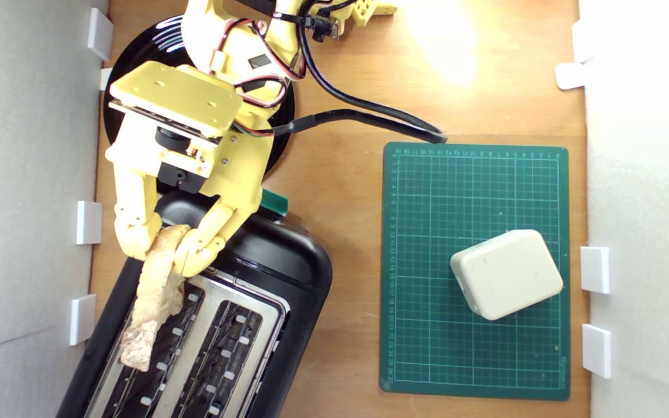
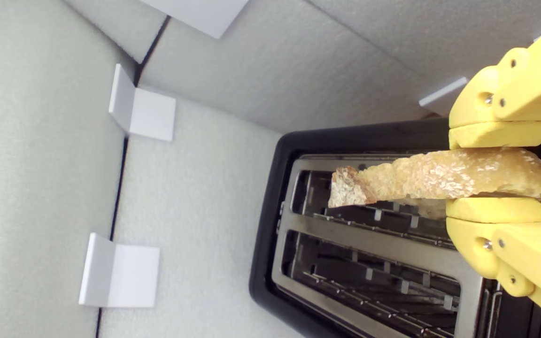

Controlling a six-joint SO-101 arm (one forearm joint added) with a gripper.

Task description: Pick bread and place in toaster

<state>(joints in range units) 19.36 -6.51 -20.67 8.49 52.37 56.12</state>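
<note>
Tool: my tool (image 2: pixel 498 173) was clamped on the bread (image 2: pixel 439 178), one finger on each face.
Bread: it hung edge-on above the toaster (image 1: pixel 288 261), over the slot nearer the foam wall.
Done: pickup, carry.
Left: lowering and release, I judged.
Hidden: whether it touched the slot wires; the toaster's far end was cropped.

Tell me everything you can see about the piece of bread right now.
The bread is a thin, irregular half-slice with a pale porous crumb and tan-brown crust. The yellow claw pinches one end, and the rest juts out edge-up over the toaster, along the slot nearer the exterior view's left. Its free end is ragged. Whether it touches the toaster's metal top cannot be told.
</note>
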